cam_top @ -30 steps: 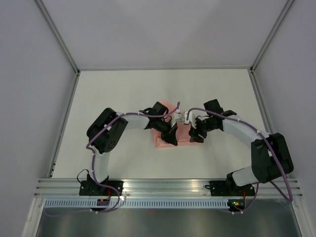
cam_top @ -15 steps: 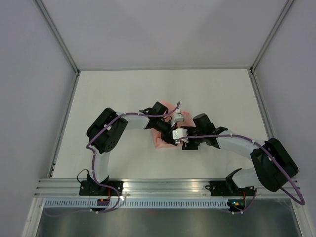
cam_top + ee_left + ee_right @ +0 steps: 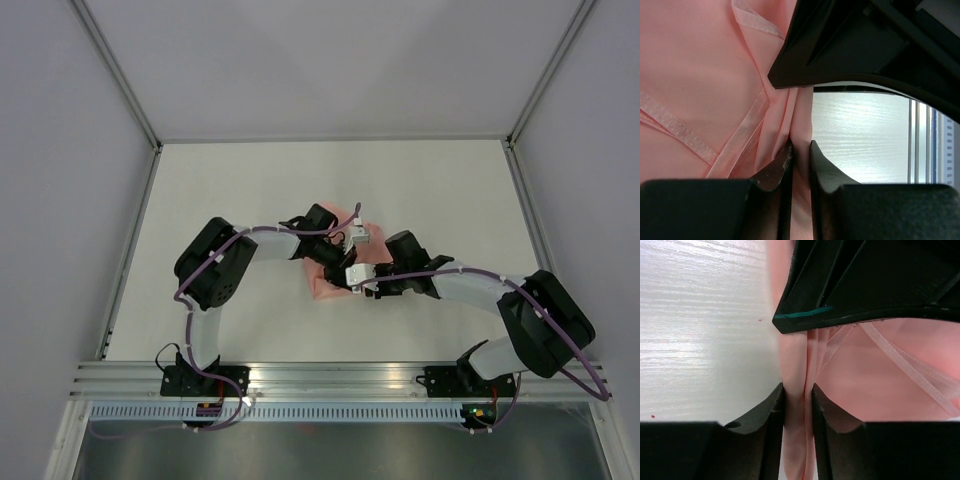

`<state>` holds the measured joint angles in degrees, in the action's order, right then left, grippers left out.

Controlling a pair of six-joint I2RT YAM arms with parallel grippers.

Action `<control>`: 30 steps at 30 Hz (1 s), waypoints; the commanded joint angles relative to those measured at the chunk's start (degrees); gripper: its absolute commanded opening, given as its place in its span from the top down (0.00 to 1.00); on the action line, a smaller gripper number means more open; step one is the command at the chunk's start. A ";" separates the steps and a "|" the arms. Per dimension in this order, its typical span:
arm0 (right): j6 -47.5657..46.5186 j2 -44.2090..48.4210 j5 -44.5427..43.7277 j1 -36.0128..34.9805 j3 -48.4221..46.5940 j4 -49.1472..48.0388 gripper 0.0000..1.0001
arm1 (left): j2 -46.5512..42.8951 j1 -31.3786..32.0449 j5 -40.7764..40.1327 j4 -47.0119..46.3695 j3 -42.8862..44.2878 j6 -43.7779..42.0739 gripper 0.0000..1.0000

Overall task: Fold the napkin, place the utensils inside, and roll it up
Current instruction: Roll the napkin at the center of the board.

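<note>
The salmon-pink napkin [image 3: 322, 285] lies bunched in the middle of the table, mostly under both arms. My left gripper [image 3: 343, 272] is shut on a fold of the napkin [image 3: 705, 75]; cloth fills the narrow gap between its fingertips [image 3: 783, 161]. My right gripper [image 3: 356, 281] meets it from the right and is shut on a thick fold of the napkin [image 3: 875, 385], pinched between its fingertips [image 3: 776, 400]. Hemmed edges cross the cloth in both wrist views. The utensils are hidden or out of view.
White table [image 3: 250, 190] with grey walls on three sides and a metal rail [image 3: 340, 380] along the near edge. In each wrist view the other gripper's black body [image 3: 860, 45] [image 3: 870, 280] sits close above the pinched fold.
My right arm swung in from the right, towards the left gripper, and its open jaws closed on the napkin's fold. The left gripper kept its hold and barely moved.
</note>
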<state>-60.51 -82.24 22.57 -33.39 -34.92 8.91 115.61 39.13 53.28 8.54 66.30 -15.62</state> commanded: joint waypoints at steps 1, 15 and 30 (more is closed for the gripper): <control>-1.89 -2.40 -0.68 -0.10 -1.82 3.56 0.68 | -2.23 0.15 2.89 -1.76 0.76 1.20 0.92; 0.13 -6.44 1.08 -0.19 -8.59 16.76 0.91 | -9.70 -1.78 -10.02 -12.58 -2.85 10.96 0.65; 2.41 -7.41 -0.68 -0.54 -8.33 14.47 0.91 | -27.45 -4.95 -37.37 1.75 -13.03 26.59 0.85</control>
<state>-59.57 -87.66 23.09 -33.43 -43.33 21.21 91.79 34.44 22.33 6.42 56.25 3.99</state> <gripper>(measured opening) 0.213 0.156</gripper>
